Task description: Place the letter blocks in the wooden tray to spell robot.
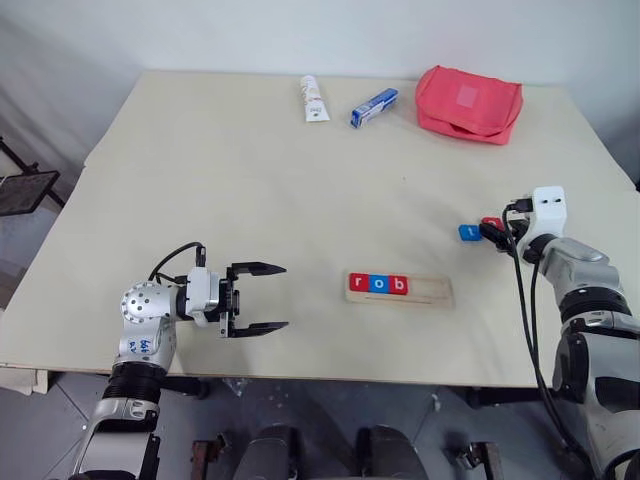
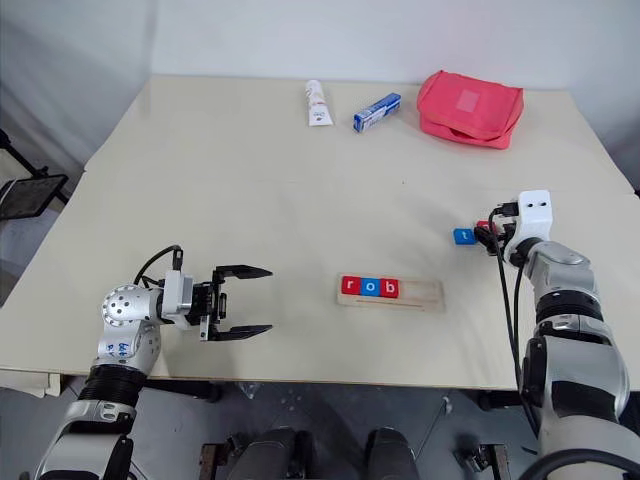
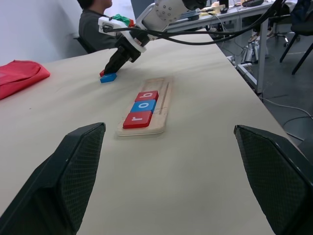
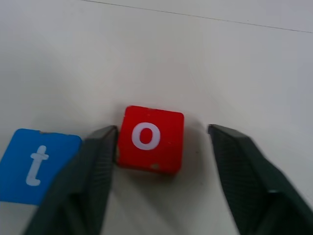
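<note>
Even, soft light covers the pale beige tabletop [image 1: 300,190] with faint shadows and no glare, while the right wrist view is slightly blurred.

The wooden tray [image 1: 400,290] has its left part taken by three blocks [image 1: 378,284], while the right part lies bare, with open table [image 1: 250,190] all round it. The red block [image 4: 150,138] sits between the right gripper's [image 4: 161,142] fingers, one finger against its side and a gap on the other, and the blue block [image 4: 34,165] lies just beside that finger. A tube [image 1: 313,99], a small box [image 1: 373,107] and a red pouch [image 1: 468,103] stand along the far edge, well apart from the tray.
</note>
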You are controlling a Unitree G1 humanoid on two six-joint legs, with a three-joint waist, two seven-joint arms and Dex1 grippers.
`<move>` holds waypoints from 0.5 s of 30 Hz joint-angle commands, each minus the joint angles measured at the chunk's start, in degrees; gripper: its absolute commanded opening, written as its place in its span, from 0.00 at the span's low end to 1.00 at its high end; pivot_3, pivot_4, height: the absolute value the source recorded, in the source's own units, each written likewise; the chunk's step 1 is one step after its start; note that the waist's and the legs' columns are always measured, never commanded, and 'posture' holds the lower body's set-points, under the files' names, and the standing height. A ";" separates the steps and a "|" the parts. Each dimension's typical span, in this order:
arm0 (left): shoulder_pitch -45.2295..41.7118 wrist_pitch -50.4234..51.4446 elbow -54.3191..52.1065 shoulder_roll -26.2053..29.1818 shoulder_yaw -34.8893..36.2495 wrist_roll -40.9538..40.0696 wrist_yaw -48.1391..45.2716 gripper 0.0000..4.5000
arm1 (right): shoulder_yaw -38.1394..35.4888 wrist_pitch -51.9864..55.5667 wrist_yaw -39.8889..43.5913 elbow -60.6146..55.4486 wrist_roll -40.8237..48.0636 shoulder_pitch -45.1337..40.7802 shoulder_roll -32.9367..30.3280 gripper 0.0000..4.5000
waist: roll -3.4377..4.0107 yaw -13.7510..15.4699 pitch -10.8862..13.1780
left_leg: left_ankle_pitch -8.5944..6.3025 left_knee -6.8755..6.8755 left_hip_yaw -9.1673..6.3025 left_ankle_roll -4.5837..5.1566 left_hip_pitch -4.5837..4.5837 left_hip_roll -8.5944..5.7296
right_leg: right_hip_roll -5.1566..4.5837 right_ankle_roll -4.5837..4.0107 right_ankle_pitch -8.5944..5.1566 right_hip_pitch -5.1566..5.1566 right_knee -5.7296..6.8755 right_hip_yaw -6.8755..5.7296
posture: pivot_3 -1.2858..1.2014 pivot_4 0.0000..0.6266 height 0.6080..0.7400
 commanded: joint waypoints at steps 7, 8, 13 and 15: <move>0.54 -0.44 -1.68 0.67 0.69 -0.92 -0.77 1.00 | -2.05 -1.49 -0.58 -8.61 2.04 5.07 -1.25 0.32 | 0.00 0.06 0.00 | 0.00 0.00 -0.03 0.00 -0.01 -0.01 | 0.00 0.00 0.00 0.00 0.00 -0.01 | 0.52 0.24 1.00; 0.37 -0.33 -1.43 0.68 0.65 -0.99 -1.05 1.00 | -2.51 -0.02 0.28 -14.66 3.02 8.01 -1.69 0.32 | 0.00 0.07 0.00 | 0.00 -0.01 -0.03 0.00 -0.01 0.00 | 0.00 0.00 0.00 0.00 -0.01 -0.01 | 0.52 0.24 1.00; -0.97 -0.50 0.75 0.37 0.50 -1.16 -2.71 1.00 | -5.46 12.94 -0.40 -45.37 7.77 23.48 -1.72 0.32 | 0.01 0.34 0.00 | 0.00 -0.06 -0.04 0.00 -0.10 -0.01 | 0.00 0.00 0.00 -0.09 -0.01 -0.01 | 0.52 0.24 1.00; -1.46 -0.55 1.58 0.10 0.50 -1.42 -3.57 1.00 | -7.21 19.51 -2.39 -58.10 9.85 29.78 -1.06 0.32 | 0.02 0.42 -0.01 | 0.00 -0.04 -0.06 0.00 -0.09 0.01 | 0.01 0.00 0.00 -0.08 0.01 -0.02 | 0.52 0.24 1.00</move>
